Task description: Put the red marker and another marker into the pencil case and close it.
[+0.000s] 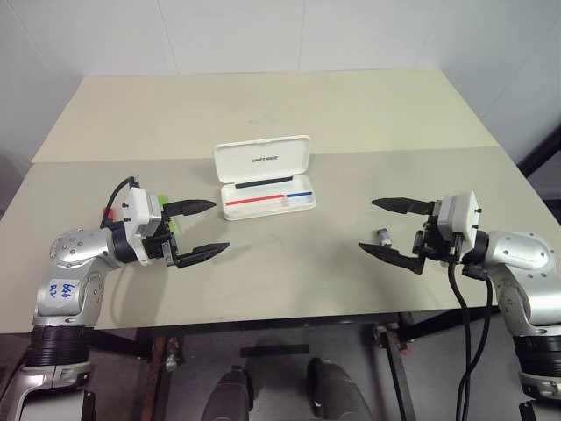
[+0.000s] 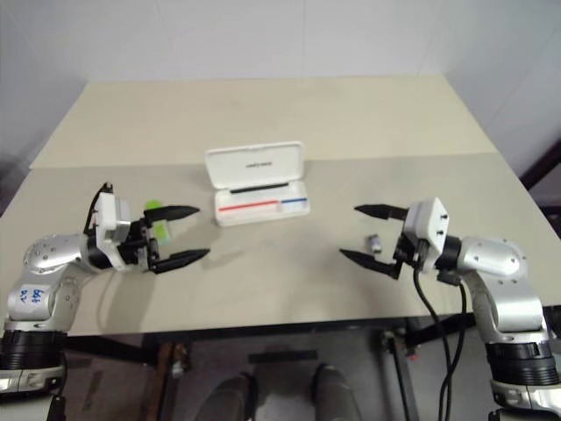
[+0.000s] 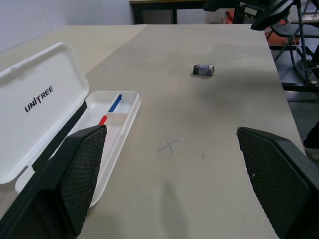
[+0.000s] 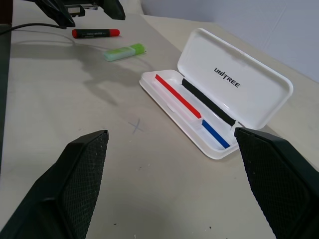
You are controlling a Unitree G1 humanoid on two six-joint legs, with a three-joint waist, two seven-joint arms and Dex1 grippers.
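The white pencil case lies open at the table's middle, lid up, with red and blue stripes inside. The red marker, black with a red cap, lies flat at the table's left side. The light-green marker rests beside it, nearer the case. My left gripper hovers open just in front of both markers, pointing toward the centre, and hides most of them in the eye views. My right gripper is open at the right, facing the left one, holding nothing.
A small dark grey block sits on the beige table close to my right gripper's fingers. A faint pencilled cross marks the table in front of the case. The table's front edge is near both arms.
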